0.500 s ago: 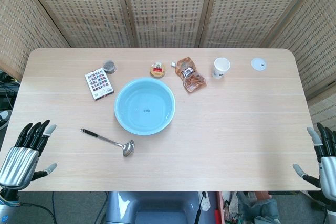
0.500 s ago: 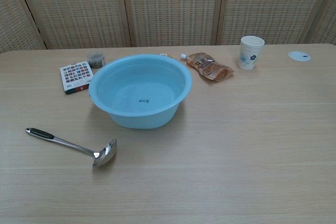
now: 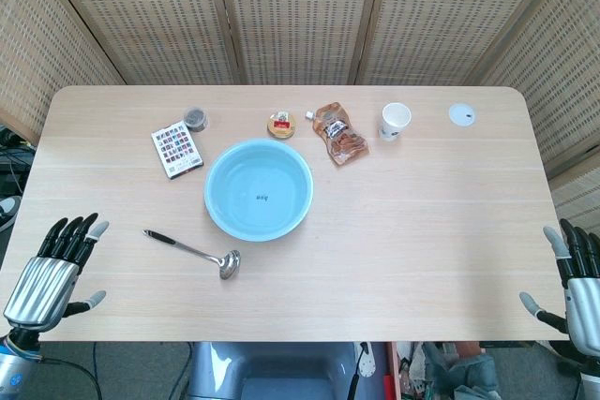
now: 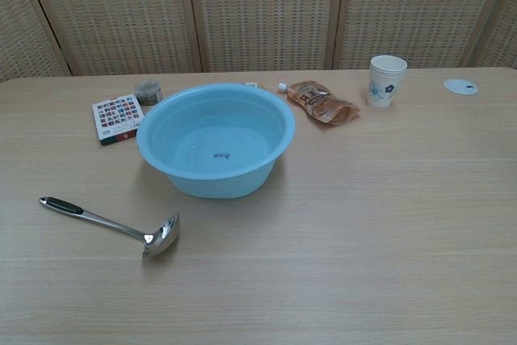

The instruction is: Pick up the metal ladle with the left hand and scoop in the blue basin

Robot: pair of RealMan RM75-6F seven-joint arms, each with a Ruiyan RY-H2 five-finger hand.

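The metal ladle (image 3: 192, 252) lies flat on the table in front of the blue basin (image 3: 259, 189), its black-tipped handle pointing left and its bowl (image 4: 161, 234) to the right. The basin (image 4: 214, 138) is empty. My left hand (image 3: 52, 274) hovers at the table's near left corner, fingers spread, holding nothing, well left of the ladle's handle. At the near right edge my right hand (image 3: 577, 288) is also spread and empty. Neither hand shows in the chest view.
Behind the basin stand a patterned box (image 3: 177, 149), a small dark jar (image 3: 196, 118), a round tin (image 3: 280, 125), a brown pouch (image 3: 340, 134), a paper cup (image 3: 395, 121) and a white lid (image 3: 461, 115). Woven screens close off the back.
My left hand has shifted slightly right and inward over the table corner. The right hand has barely moved. Ladle and basin have not moved.
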